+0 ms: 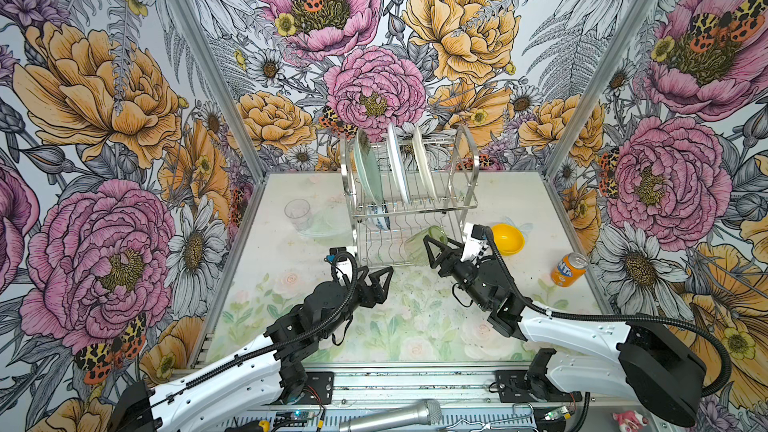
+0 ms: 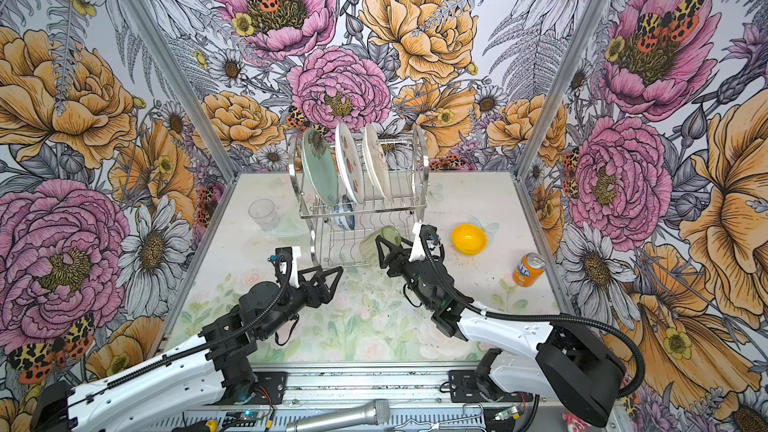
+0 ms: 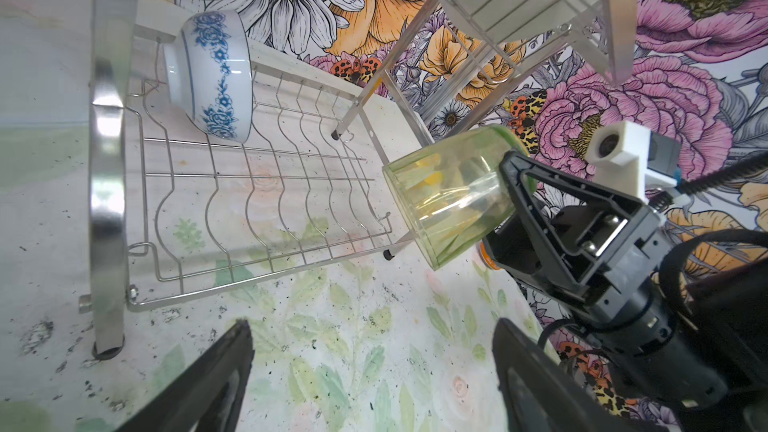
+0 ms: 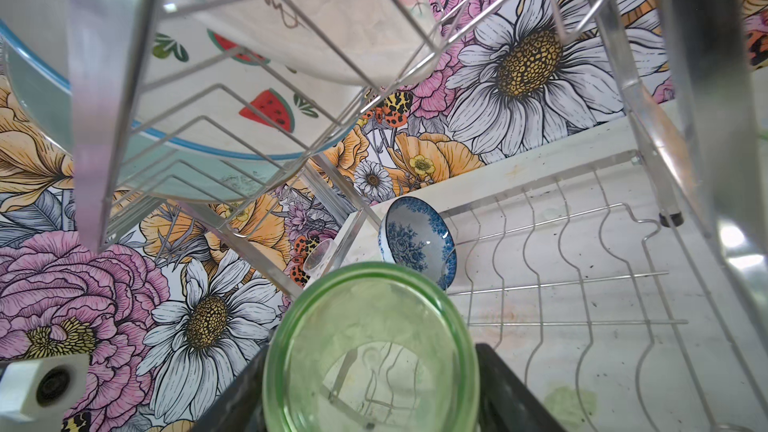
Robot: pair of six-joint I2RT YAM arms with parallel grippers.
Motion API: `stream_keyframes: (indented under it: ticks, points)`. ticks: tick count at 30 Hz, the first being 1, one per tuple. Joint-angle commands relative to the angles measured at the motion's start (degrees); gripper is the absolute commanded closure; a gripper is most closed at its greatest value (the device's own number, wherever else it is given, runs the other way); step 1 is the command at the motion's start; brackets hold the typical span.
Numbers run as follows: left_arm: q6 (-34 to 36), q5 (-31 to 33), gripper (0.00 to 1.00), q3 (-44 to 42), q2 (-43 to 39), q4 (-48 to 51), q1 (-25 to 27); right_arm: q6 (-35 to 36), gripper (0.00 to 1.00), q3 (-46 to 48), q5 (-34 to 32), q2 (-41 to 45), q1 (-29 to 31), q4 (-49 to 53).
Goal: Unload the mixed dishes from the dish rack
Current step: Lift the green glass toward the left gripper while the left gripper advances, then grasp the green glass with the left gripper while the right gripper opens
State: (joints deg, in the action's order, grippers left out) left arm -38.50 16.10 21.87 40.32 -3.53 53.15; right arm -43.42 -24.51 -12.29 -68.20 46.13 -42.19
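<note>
The dish rack (image 1: 468, 168) (image 2: 419, 168) stands at the back middle. Upright in its upper shelf are a pale green plate (image 1: 368, 168), a white plate (image 1: 397, 164) and a cream plate (image 1: 424, 164). A blue-and-white bowl (image 1: 380, 222) (image 3: 216, 76) (image 4: 415, 238) leans on the lower shelf. At that shelf's front right corner my right gripper (image 1: 444, 245) (image 4: 370, 388) is shut on the tilted green tumbler (image 1: 419, 245) (image 3: 444, 197) (image 4: 370, 347). My left gripper (image 1: 380, 274) (image 3: 372, 326) hangs open and empty over the table before the rack's front left leg.
A clear glass (image 1: 298, 214) stands on the table left of the rack. A yellow bowl (image 1: 507, 238) lies right of it, and an orange soda can (image 1: 568, 270) stands near the right wall. A microphone (image 1: 390, 413) lies on the front rail.
</note>
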Motion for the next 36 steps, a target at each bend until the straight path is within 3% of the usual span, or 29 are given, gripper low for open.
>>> stream_keyframes:
  ticks: [1,7,23,26,33,36]
  points:
    - [1.4,0.0,0.16,0.5,2.0,-8.3,0.4,-3.0,0.41,-1.0,3.1,1.2,-0.3,-2.1]
    - [1.2,-2.5,0.24,-1.1,5.2,-16.8,0.4,-4.5,0.41,-0.8,5.3,0.1,-0.4,-2.3]
    - [-1.9,-11.6,0.27,-2.2,13.1,-30.2,0.3,-8.5,0.41,-1.4,8.0,0.3,-0.4,-5.5]
    - [-1.6,-14.6,0.33,-1.3,14.6,-30.7,-1.0,-8.7,0.41,-1.3,7.9,0.2,-0.4,-5.8]
    - [-4.0,-18.2,0.34,-1.4,17.7,-35.8,-3.8,-10.1,0.41,-1.3,8.4,-0.1,-0.3,-6.4]
    - [-4.1,-20.3,0.39,-0.6,20.2,-38.6,-4.2,-11.9,0.41,-0.8,8.6,-1.2,-0.4,-7.9]
